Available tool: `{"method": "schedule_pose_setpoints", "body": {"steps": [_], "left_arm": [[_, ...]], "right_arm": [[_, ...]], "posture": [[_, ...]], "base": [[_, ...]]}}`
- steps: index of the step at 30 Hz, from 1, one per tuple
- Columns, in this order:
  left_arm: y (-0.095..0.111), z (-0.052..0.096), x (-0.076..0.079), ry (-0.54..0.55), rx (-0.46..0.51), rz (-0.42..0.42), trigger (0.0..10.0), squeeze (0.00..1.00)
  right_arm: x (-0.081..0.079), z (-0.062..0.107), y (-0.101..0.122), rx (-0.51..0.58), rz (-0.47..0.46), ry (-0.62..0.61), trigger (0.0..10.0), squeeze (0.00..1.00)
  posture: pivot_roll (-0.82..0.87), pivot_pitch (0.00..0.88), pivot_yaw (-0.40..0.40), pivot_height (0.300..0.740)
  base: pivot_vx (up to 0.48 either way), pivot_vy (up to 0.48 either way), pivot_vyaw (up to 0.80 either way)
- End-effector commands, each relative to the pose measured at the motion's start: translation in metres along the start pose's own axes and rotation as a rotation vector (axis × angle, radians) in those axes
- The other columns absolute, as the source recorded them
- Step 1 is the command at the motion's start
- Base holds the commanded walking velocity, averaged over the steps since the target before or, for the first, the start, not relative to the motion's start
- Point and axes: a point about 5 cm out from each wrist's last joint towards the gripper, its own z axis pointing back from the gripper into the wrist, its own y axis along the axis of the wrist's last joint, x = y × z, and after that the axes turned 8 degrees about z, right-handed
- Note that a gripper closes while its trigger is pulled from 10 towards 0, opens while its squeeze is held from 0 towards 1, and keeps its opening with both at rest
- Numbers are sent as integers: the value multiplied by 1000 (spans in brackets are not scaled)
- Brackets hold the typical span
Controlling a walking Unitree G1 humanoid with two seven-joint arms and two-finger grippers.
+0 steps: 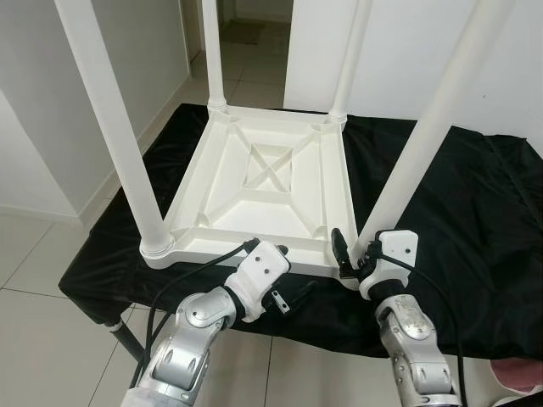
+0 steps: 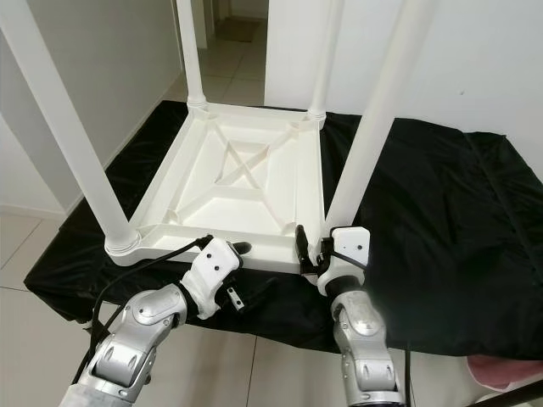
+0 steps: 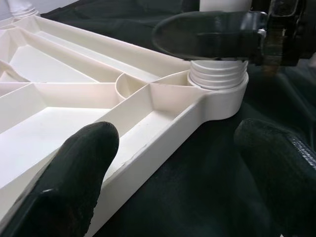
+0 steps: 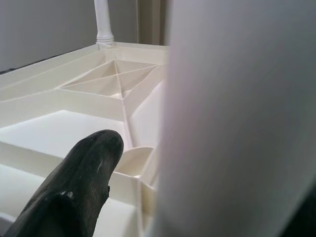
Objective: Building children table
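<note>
Upturned white children's table (image 1: 263,182) lying on a black-draped desk (image 1: 458,212), four legs standing up. Right claw (image 1: 352,252) open around the near right leg (image 1: 407,182) just above its socket, one black finger (image 4: 74,192) alongside the white shaft. Left claw (image 1: 280,271) spread wide at the near rim, fingers (image 3: 79,173) straddling the edge, apparently not touching it. Tiled floor (image 1: 34,254) below.

White walls (image 1: 136,51), pale tiled floor (image 1: 34,254)
</note>
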Motion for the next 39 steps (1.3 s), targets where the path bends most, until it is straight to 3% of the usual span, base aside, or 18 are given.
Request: {"method": "schedule_pose_setpoints", "body": {"steps": [1, 6, 8, 9, 10, 12, 13, 14, 15, 16, 17, 18, 28, 29, 30, 39], "left_arm": [[1, 0, -6, 93, 13, -5, 10000, 0], [1, -3, -9, 91, 15, -14, 10000, 0], [1, -3, -9, 91, 15, -14, 10000, 0], [2, -3, -10, 90, 18, -16, 10000, 0], [2, -4, -10, 85, 19, -18, 10000, 0], [2, -4, -10, 82, 18, -20, 10000, 0], [2, -5, -10, 78, 18, -24, 10000, 0], [2, -5, -10, 76, 18, -27, 10000, 0], [3, -6, -10, 75, 19, -28, 10000, 0], [3, -6, -11, 74, 20, -29, 10000, 0], [3, -6, -11, 74, 20, -29, 10000, 0], [4, -7, -11, 74, 22, -30, 10000, 0], [4, -6, -12, 83, 27, -25, 10000, 0], [3, -7, -12, 83, 27, -24, 10000, 0], [3, -7, -12, 85, 27, -22, 10000, 0], [5, -11, -13, 88, 37, -17, 10000, 0]], "right_arm": [[0, 0, -2, 7, -6, 27, 10000, 0], [13, -4, -7, 15, -6, 185, 10000, 0], [13, -4, -7, 15, -6, 185, 10000, 0], [16, -6, -9, 16, 4, 250, 10000, 0], [18, -8, -8, 18, 11, 296, 8078, 0], [19, -9, -8, 17, 14, 315, 8078, 0], [20, -10, -9, 17, 27, 334, 5765, 0], [22, -11, -10, 13, 37, 345, 4471, 0], [23, -12, -11, 11, 43, 350, 4471, 0], [25, -13, -11, 12, 52, 357, 1922, 0], [25, -13, -11, 12, 52, 357, 1922, 0], [27, -14, -11, 12, 57, 364, 0, 0], [33, -8, -18, -1, 56, 403, 0, 0], [33, -6, -19, -6, 56, 396, 4118, 0], [32, -5, -20, -9, 50, 387, 10000, 0], [33, -4, -18, -26, 49, 263, 10000, 0]], "posture": [[4, 0, -21, 740], [-5, 0, -6, 740], [-5, 0, -6, 740], [-11, 0, 1, 740], [-15, 0, 5, 740], [-15, 0, 5, 740], [-17, 0, 8, 740], [-17, 0, 8, 740], [-17, 0, 8, 740], [-17, 0, 11, 740], [-17, 0, 11, 740], [-17, 0, 11, 740], [-25, 0, 12, 740], [-27, 0, 10, 740], [-29, 0, 12, 740], [-57, 0, 28, 740]], "base": [[0, 0, 0], [0, 0, 0], [0, 0, 0], [0, 0, 0], [0, 0, 0], [0, 0, 0], [0, 0, 0], [0, 0, 0], [0, 0, 0], [0, 0, 0], [0, 0, 0], [0, 0, 0], [0, 0, 0], [0, 0, 0], [0, 0, 0], [0, 0, 0]]}}
